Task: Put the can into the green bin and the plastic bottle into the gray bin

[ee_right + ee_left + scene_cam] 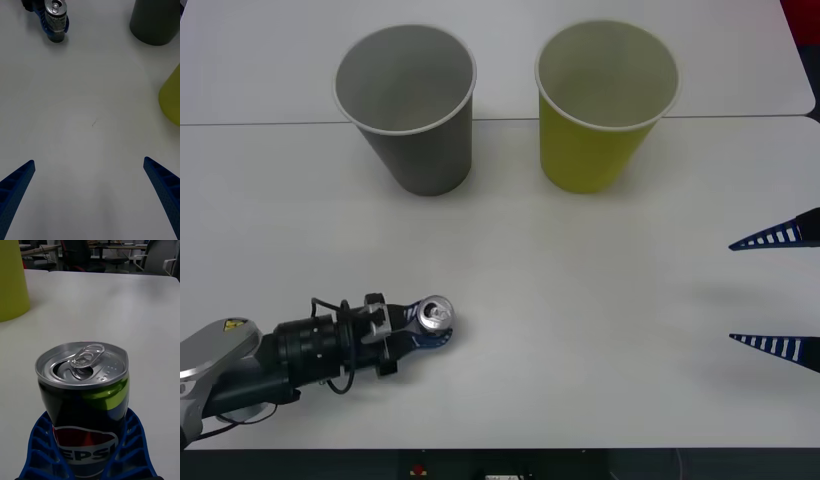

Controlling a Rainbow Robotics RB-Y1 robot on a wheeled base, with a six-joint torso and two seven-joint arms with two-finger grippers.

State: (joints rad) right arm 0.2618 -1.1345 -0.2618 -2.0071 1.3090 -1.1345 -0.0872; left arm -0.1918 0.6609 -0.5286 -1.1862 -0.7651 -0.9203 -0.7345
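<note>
Front view: left pincer (pixel 423 328) pinches the can (pixel 437 313) on the white table (pixel 580 330); right pincer (pixel 776 290) spread.

Can (pixel 437 314): silver pull-tab top, dark body with Pepsi logo, opened; upright on the desk near the front edge, toward the left side. Gray bin (pixel 412 110): tapered cup, white rim, gray inside, upright near the desk's far edge, left of centre. Green bin (pixel 601 106): yellow-green, same shape, white rim, pale inside, upright just beside it to the right.
</note>
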